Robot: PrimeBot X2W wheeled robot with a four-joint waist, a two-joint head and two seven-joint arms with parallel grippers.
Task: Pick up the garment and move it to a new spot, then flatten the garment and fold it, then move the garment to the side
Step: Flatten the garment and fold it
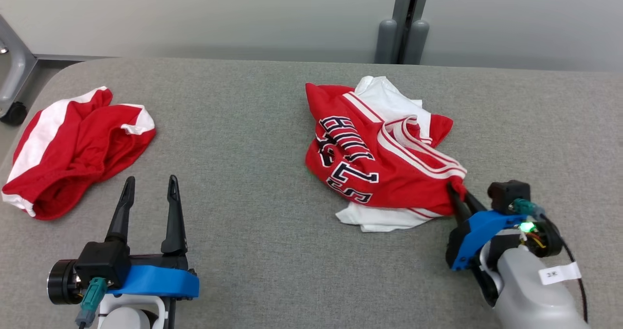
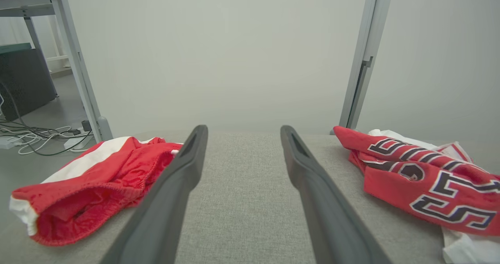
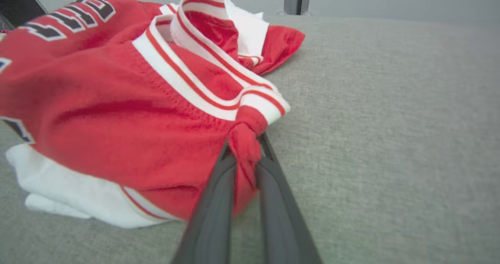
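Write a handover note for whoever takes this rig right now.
Right gripper: shut on the near right corner of the red jersey.
Left gripper: open, empty, over the table.
Jersey: crumpled on the table, right of centre; red shorts bunched at far left.
Done: jersey gripped.
To do: lift, move, flatten, fold, set aside.

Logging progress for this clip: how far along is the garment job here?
Done: jersey gripped; the jersey lies crumpled on the table. In hand: the right gripper is shut on its red edge by the striped trim, with no lift visible. The left gripper stands open. Left: moving, flattening, folding, setting aside.
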